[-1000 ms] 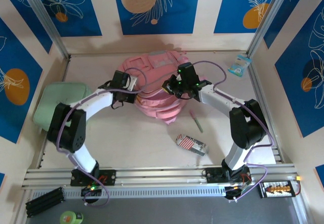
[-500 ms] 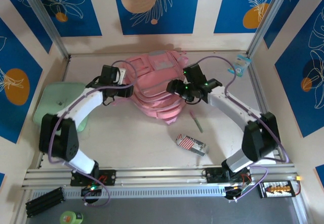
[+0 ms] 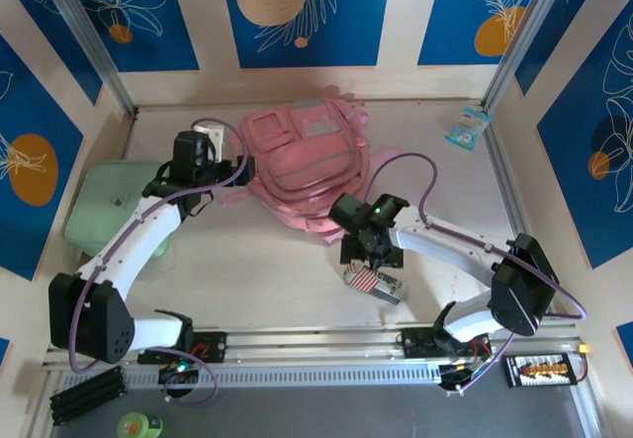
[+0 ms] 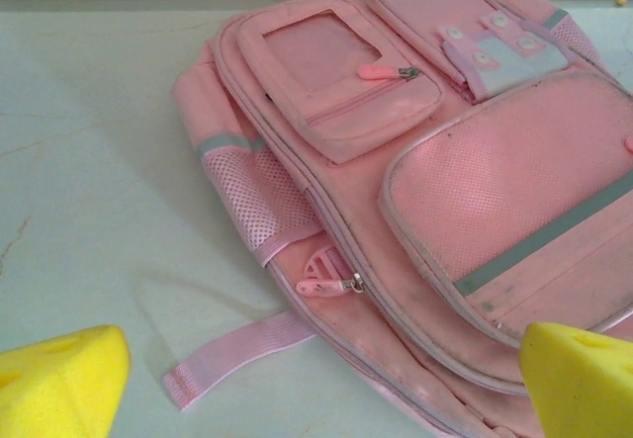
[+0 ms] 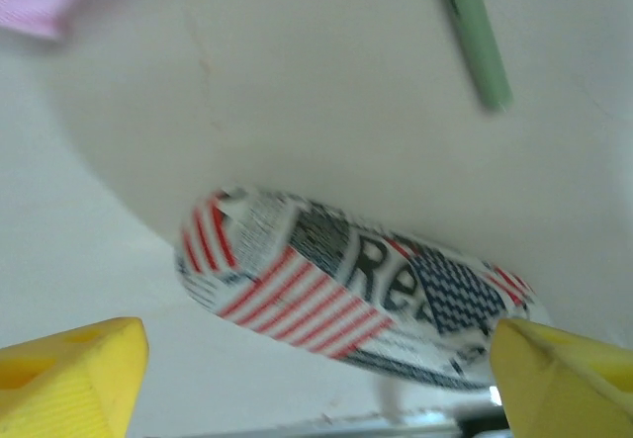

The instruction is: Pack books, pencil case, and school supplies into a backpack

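backpack: soft pink fabric, mesh panels
pencil case: rounded striped pouch
left gripper: spread, empty
right gripper: spread above pencil case

The backpack is pink with grey bands and mesh panels, the pencil case has red-and-white stripes beside a dark blue checked patch, and the pen is green.

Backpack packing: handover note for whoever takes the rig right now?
Left gripper open, empty, facing the backpack, which lies flat at the back of the table.
Right gripper open, poised over the pencil case on the table.
Green pen loose near it, not touching.
Done: backpack's contents cannot be told.
Left: pack pencil case and pen.
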